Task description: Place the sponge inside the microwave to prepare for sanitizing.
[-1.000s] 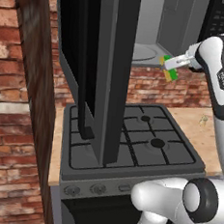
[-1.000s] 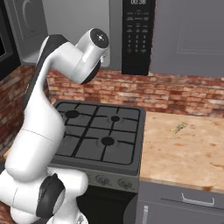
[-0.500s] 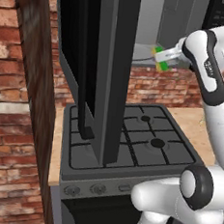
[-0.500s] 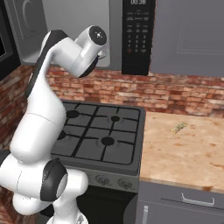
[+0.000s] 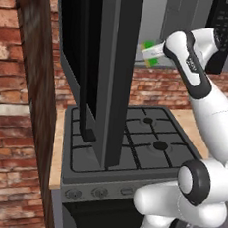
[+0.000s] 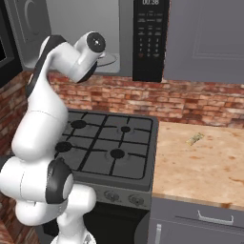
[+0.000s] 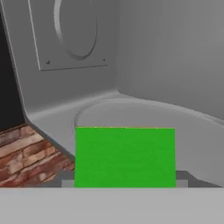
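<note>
Gripper point(image 5: 152, 54) pinching flat green-topped, yellow-bottomed rectangular sponge point(image 7: 124, 156) between its 2 fingers, held upright on edge at the mouth of grey-framed microwave point(image 6: 71, 28). Round turntable point(image 7: 144, 114) just ahead, below sponge. Open dark glass door point(image 5: 98, 70) to gripper's left. Black gas stove point(image 6: 105, 147) underneath.

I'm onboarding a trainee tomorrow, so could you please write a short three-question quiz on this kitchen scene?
1. True or false: the microwave door stands open.
2. What does the gripper hold? A) a cup B) the sponge C) nothing
3. Fill in: below the microwave sits the black ____.

Key:
1. True. The door swings out over the stove.
2. B. The green sponge sits in the gripper, at the microwave's opening, with the turntable just ahead.
3. Stove.
</note>
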Motion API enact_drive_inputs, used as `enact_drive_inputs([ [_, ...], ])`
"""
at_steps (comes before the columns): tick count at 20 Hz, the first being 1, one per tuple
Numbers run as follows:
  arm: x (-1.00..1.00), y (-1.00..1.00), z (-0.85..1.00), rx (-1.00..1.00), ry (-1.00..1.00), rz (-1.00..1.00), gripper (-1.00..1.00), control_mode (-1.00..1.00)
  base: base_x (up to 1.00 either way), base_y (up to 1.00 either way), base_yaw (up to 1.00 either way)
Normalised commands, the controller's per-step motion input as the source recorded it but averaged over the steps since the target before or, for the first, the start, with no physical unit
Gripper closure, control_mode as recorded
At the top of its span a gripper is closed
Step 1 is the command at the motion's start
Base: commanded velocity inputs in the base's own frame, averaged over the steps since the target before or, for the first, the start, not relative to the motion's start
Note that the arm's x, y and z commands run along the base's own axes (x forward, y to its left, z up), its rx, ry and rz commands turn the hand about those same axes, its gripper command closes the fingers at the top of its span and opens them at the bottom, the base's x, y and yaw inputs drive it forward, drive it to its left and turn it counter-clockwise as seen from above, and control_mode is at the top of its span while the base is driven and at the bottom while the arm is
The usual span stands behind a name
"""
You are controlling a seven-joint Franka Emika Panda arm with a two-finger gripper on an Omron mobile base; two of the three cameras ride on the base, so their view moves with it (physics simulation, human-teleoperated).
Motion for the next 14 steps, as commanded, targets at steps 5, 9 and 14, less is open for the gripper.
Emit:
enact_drive_inputs([
  [5,0.49,0.33,0.12,-0.02,0.0,-0.07,1.0,-1.0,0.0,0.0,0.0],
  [9,0.52,0.24,0.03,0.0,0.0,-0.07,1.0,-1.0,0.0,0.0,0.0],
  [14,0.58,0.05,0.02,0.0,0.0,-0.01,1.0,-1.0,0.0,0.0,0.0],
])
